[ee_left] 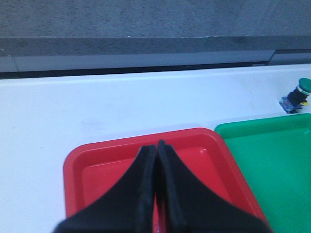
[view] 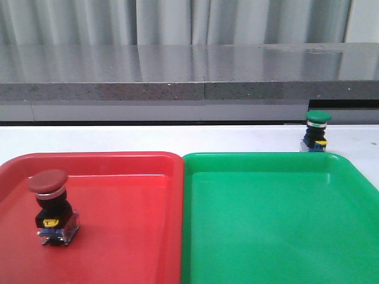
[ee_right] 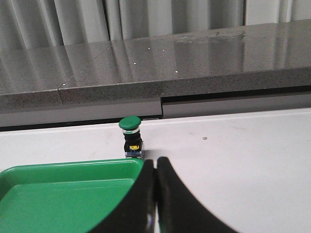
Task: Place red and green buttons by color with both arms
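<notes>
Red button [view: 50, 204] standing upright inside the red tray [view: 136, 236], toward the worktop's [view: 118, 139] near-left corner — sorted, by the look of it. Green button [view: 316, 131] upright on the bare white worktop, just behind the green tray's [view: 278, 225] far rim on the right side, not yet in. Left gripper [ee_left: 157, 148] hovering above the red tray, jaws pressed together, holding nothing. Right gripper [ee_right: 155, 165] pointed at the green button over the tray's far corner, jaws likewise closed and empty; probably lining up. Glossy moulded trays with rounded rims; domed mushroom caps, silver collars, black bodies, yellow tabs.
</notes>
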Robot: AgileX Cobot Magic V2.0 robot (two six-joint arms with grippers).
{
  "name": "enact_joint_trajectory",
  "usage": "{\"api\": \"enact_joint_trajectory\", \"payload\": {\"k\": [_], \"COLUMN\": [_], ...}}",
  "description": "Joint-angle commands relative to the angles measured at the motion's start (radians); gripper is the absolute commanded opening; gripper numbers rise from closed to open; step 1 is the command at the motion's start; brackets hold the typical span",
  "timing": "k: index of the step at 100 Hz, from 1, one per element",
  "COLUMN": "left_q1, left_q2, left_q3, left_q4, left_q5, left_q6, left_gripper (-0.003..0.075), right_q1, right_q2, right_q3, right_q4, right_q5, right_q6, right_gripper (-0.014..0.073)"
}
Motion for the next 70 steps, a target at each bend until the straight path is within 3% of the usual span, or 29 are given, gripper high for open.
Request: {"api": "enact_joint_trajectory", "payload": {"k": [1,22,51,70], "left_q1": [0.035,0.101,0.165,0.176], "left_q2": [-0.064,-0.219,-0.422,-0.538], "left_q3": [-0.005,0.066,0.215,0.362], "left_q4": [0.016,0.123,0.14,0.16], "left_q5": [-0.036,-0.03,-0.035,-0.193], "left_q6": [-0.007,-0.005,-0.007,-0.007], "left_gripper": [-0.002,-0.002,-0.002,-0.002], "right_q1": [-0.004,-0.004,-0.004,-0.004], "right_q2": [-0.021,-0.021,-0.021,-0.021], "right_q3": [-0.019,-0.019,-0.019,-0.019], "right_q4": [0.0,0.0,0.0,0.0], "right_q5": [-0.088,-0.088,-0.088,-0.088], "right_q6": [-0.009,-0.009,-0.009,-0.009], "right_gripper": [-0.0064,-0.0064,-0.0064,-0.0064]}}
